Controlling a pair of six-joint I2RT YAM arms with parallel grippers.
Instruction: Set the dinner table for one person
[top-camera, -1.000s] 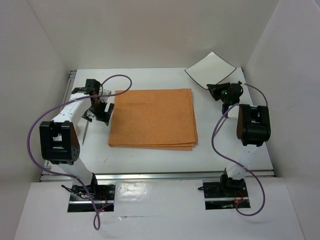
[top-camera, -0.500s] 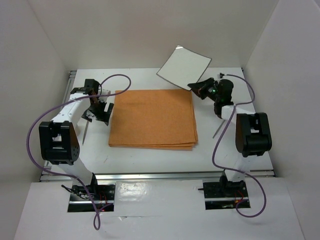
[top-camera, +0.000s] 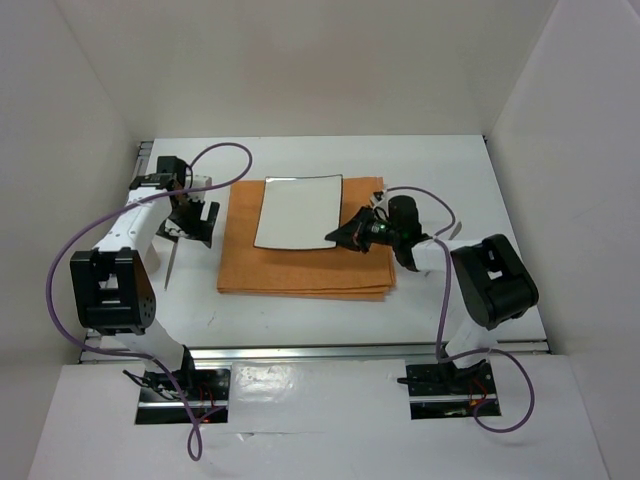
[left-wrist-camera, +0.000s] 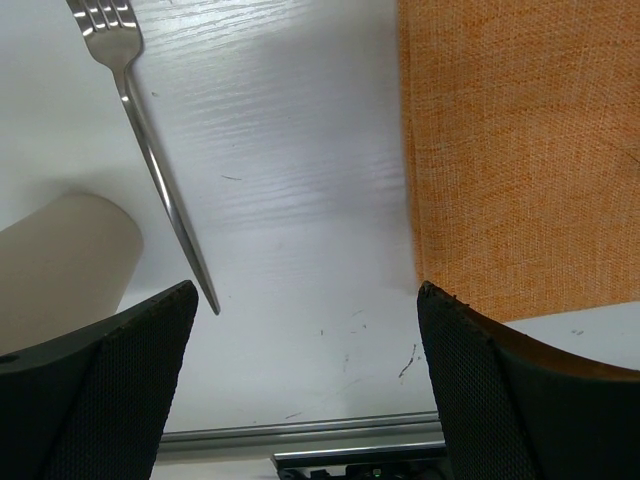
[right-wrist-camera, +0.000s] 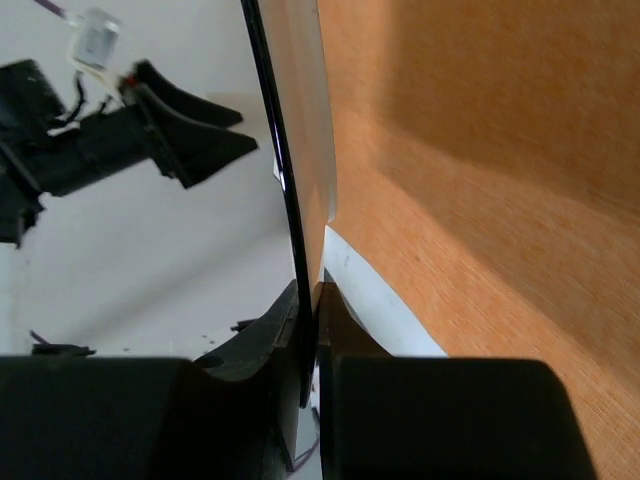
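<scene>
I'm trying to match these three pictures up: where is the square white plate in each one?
Top external: white plate in the middle, over the orange cloth, pinched by the right gripper.
Left wrist: not in it.
Right wrist: white plate seen edge-on, running down from top centre.
Shared landmark: orange cloth.

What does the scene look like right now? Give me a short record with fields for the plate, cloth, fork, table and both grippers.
plate: white, square, dark rim; held by one edge over the cloth; contact with it cannot be told
cloth: orange, folded, flat on the table
fork: lying on the table, left of the cloth, apart from it
right gripper: shut on the plate's edge
left gripper: open, holding nothing, above bare table between fork and cloth
</scene>
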